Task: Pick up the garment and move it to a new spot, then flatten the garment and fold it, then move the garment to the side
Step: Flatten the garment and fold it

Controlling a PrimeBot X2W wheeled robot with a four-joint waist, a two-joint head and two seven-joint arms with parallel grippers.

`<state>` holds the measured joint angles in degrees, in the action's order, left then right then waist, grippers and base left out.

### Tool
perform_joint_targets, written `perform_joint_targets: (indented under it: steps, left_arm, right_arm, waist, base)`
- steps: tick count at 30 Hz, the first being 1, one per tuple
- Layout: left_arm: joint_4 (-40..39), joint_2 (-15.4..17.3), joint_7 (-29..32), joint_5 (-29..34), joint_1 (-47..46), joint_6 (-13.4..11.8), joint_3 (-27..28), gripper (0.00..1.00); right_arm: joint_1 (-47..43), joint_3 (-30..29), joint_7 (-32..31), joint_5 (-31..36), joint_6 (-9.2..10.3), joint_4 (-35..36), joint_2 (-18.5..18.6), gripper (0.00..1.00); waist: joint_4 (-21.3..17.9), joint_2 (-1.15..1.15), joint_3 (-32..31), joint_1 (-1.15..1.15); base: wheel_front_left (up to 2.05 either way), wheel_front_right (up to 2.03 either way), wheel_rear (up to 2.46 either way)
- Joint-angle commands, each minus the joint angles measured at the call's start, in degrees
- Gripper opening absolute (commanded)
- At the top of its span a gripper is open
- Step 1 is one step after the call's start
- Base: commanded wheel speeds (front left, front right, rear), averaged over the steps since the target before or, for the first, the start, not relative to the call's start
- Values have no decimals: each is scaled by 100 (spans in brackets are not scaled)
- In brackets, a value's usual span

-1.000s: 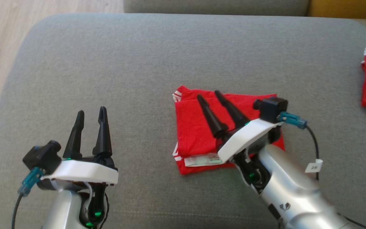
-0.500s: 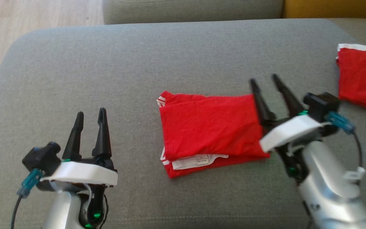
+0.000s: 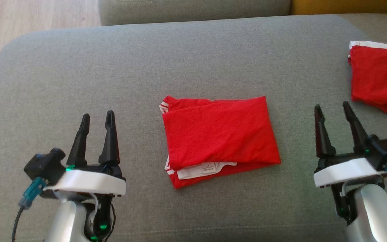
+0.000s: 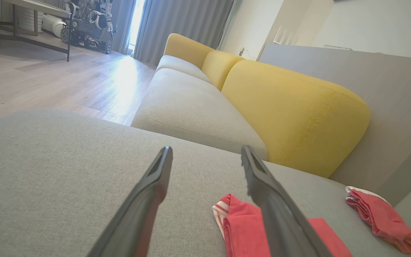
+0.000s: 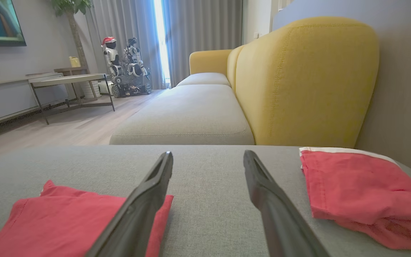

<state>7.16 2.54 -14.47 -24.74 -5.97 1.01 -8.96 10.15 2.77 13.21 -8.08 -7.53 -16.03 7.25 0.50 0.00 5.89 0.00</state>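
A second ago the right hand [image 3: 332,106] lay over the folded red garment [image 3: 218,131], its fingers resting on the cloth. It swung off toward the right edge of the sofa cushion [image 3: 180,60] and ended clear of the cloth, between it and the other red garment [image 3: 378,80]. The folded garment's whole top came uncovered. The head camera also turned slightly rightward, so everything slid left in its view.

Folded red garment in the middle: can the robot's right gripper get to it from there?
Probably yes. The right gripper sits open beside the folded garment, with bare sofa cushion between them.
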Motion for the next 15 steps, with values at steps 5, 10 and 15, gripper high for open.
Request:
perform_joint_targets:
  steps: [5,10,15]
  left_arm:
    - [-163,33,-52,33,16,-43,135,100]
    - [-182,33,-52,-43,15,-86,99,100]
    - [-213,33,-52,-15,14,-107,90,100]
  right_arm:
    - [-95,-155,139,285,4,426,-174,100]
    - [-217,-224,168,493,4,454,-283,100]
    - [-221,-231,174,535,4,441,-340,100]
  waist:
    - [-9,0,39,0]
    - [48,0,39,0]
    - [59,0,33,0]
  base:
    - [0,0,0]
    - [0,0,0]
    - [0,0,0]
